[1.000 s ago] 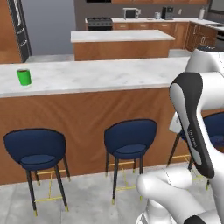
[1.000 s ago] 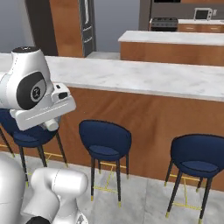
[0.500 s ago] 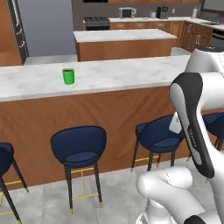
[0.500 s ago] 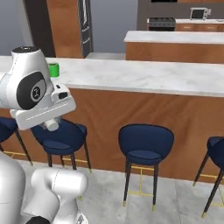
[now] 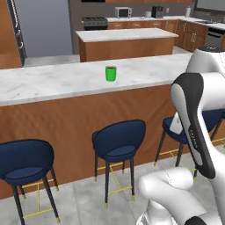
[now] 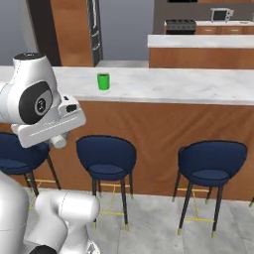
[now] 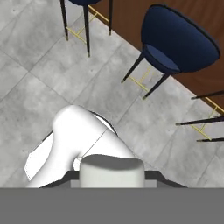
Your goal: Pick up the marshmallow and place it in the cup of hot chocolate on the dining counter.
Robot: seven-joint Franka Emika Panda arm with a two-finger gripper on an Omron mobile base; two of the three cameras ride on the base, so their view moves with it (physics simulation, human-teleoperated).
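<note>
**Marshmallow in end effector; cup on table**

Marshmallow (image 7: 112, 169) is sitting pinched in the closed end effector (image 7: 112, 177), above grey floor tiles (image 7: 35, 87). Green cup of hot chocolate (image 5: 110, 73) is standing on the marble table (image 5: 52, 81), well apart. Legible writing: "FRANKA" on the robot's arm. Hand view is showing a navy stool (image 7: 177, 43) from above; base views are showing the cup.

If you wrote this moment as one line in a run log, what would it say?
gripper: shut on marshmallow, over the floor | cup of hot chocolate: upright on dining counter | stools: along the counter | drop: not yet done
</note>
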